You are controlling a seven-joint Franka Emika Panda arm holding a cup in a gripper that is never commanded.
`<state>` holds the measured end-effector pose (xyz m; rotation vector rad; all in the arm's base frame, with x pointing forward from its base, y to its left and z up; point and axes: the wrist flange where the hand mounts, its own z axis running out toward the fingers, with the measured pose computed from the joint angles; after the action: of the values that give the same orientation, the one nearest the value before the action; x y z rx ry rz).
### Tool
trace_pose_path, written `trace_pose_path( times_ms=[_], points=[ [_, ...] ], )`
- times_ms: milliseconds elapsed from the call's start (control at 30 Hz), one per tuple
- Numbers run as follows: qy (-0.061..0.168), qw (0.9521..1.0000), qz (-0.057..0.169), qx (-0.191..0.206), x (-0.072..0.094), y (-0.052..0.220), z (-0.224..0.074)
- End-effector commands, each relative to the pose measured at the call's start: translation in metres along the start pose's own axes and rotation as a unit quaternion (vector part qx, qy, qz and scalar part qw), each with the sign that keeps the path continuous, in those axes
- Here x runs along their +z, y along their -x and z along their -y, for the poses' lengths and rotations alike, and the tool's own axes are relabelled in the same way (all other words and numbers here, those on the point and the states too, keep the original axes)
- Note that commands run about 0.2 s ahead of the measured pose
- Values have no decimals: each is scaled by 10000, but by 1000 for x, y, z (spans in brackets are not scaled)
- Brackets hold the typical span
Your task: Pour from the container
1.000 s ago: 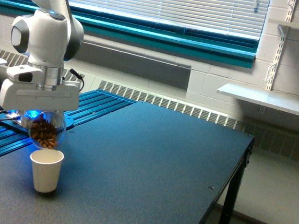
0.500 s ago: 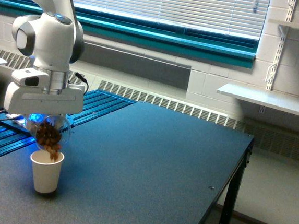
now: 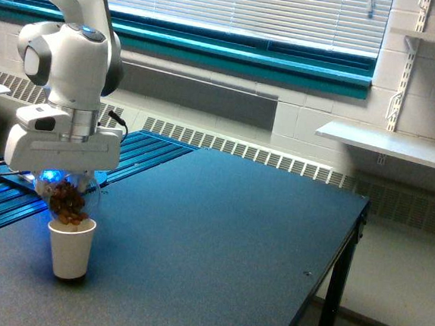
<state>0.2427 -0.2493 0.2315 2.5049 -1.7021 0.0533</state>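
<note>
1. At the exterior view's far left, blue ribbed rails (image 3: 16,199) run along the table's edge, lit by a blue glow under the arm.
2. The white robot arm (image 3: 71,51) comes down from the top left corner. Its gripper (image 3: 62,181) hangs under a broad white housing, which hides the fingers. It carries the clear tumbler, but how the jaws sit on it cannot be told.
3. The clear tumbler (image 3: 66,199) is tipped steeply, mouth downward, directly above the paper cup. Brown pieces (image 3: 67,205) crowd at its lower end and reach to the cup's rim. Whether the tumbler touches that rim cannot be told.
4. The paper cup (image 3: 70,251) stands upright on the dark table (image 3: 218,247), near its left front part, just beside the rails.
5. The rest of the tabletop stretches to the exterior view's right, with one black leg (image 3: 334,295) showing at the far corner.
6. Behind the table a long white radiator grille (image 3: 241,148) runs along the wall, under a teal window sill (image 3: 234,56) and white blinds (image 3: 238,8).
7. At the exterior view's right a white shelf (image 3: 390,145) is fixed to the block wall on slotted rails (image 3: 403,72), well apart from the arm and the cups.
</note>
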Motion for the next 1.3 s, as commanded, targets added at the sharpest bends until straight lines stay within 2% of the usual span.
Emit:
trace_pose_path(
  times_ms=[33, 633, 967, 1300],
  points=[
    [-51, 10000, -36, 32, -1, -5, -1],
    [15, 10000, -17, 65, -4, -17, -2],
    [67, 9999, -29, -92, -9, -20, 10],
    [196, 9993, 87, -302, -8, -13, 21]
  ],
)
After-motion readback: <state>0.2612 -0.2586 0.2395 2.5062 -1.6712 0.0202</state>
